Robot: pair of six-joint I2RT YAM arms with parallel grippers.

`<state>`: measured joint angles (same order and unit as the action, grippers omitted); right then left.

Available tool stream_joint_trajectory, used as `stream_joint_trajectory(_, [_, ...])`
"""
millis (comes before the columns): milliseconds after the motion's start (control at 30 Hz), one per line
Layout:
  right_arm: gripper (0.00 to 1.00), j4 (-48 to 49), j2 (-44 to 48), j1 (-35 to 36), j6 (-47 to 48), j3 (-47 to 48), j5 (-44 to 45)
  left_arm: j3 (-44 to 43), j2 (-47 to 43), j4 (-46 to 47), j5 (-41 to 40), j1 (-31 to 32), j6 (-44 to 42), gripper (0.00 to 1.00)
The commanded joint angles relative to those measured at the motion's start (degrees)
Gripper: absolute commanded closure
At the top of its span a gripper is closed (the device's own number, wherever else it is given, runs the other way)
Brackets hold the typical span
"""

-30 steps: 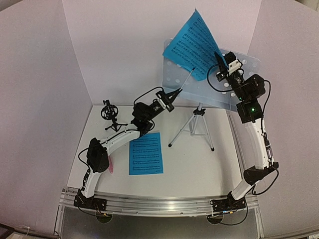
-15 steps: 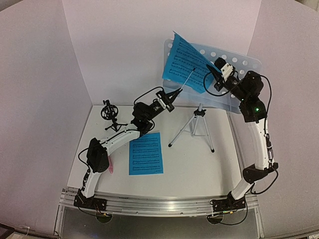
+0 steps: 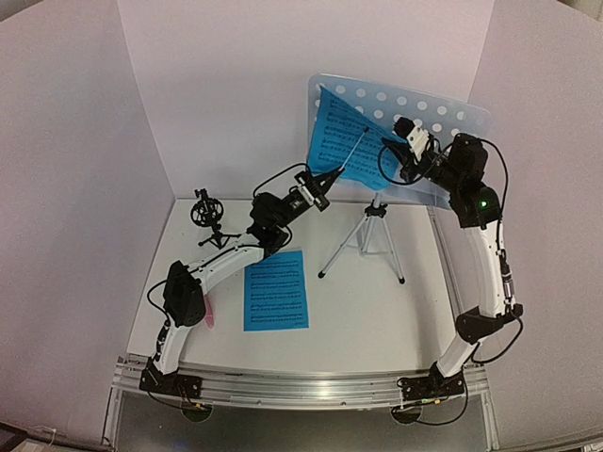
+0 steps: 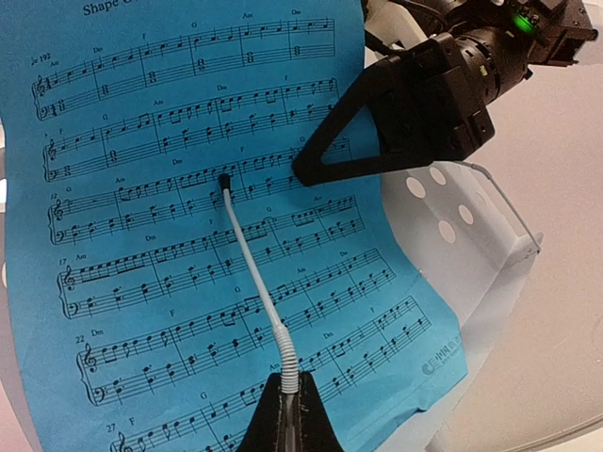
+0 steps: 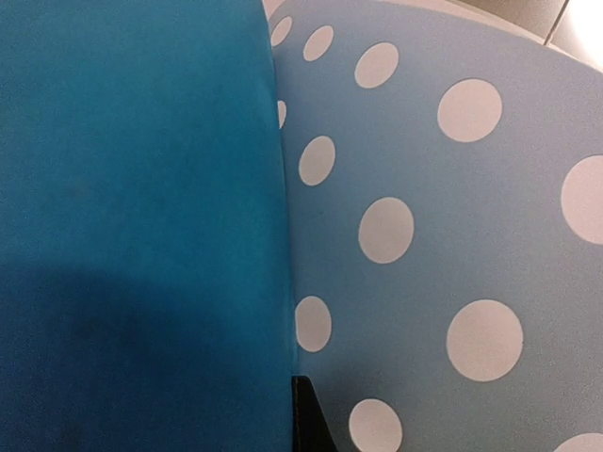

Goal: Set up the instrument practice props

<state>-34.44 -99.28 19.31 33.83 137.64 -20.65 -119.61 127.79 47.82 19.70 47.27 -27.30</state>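
The pale blue perforated music stand (image 3: 443, 118) stands on its silver tripod (image 3: 369, 235) at the back. My right gripper (image 3: 396, 143) is shut on a blue sheet-music page (image 3: 341, 143) and holds it bowed and tilted in front of the stand's face. In the right wrist view the page (image 5: 141, 217) hides one finger; the stand (image 5: 424, 245) lies behind. My left gripper (image 3: 325, 179) is shut on a thin white baton (image 4: 254, 273), whose black tip touches the page (image 4: 188, 311). The second page (image 3: 276, 289) lies on the table. The black mic holder (image 3: 205, 215) stands at the back left. The pink microphone (image 3: 209, 318) lies by the left arm.
White walls close the table (image 3: 377, 311) on the left, back and right. The right gripper's black body (image 4: 424, 104) hangs close over the page's right edge in the left wrist view. The stand's lower lip (image 4: 499, 254) juts out below the page.
My right gripper has swung the blue page down and to the left, from above the stand to in front of its face. The left arm and baton have stayed still.
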Motion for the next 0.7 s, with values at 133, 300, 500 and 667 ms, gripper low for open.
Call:
stream_joint_trajectory(133, [0.86,-2.9,-2.6,-0.1,-3.0,4.0,-1.0,0.2,-1.9,-3.0,1.6,-0.9,-3.1,1.00])
stream_joint_trajectory(300, [0.58,-2.3,-2.5,-0.1,-5.3,4.6,0.1,0.0,-1.8,-3.2,1.5,-0.9,-2.7,1.00])
stream_joint_trajectory(500, [0.54,3.4,1.0,-0.1,-11.4,1.0,4.4,0.0,-1.7,-3.1,1.2,-0.9,-2.4,1.00])
stream_joint_trajectory(667, [0.43,5.8,4.0,-0.1,-14.8,-2.2,8.0,0.2,-1.8,-2.5,1.1,-0.9,-2.2,1.00])
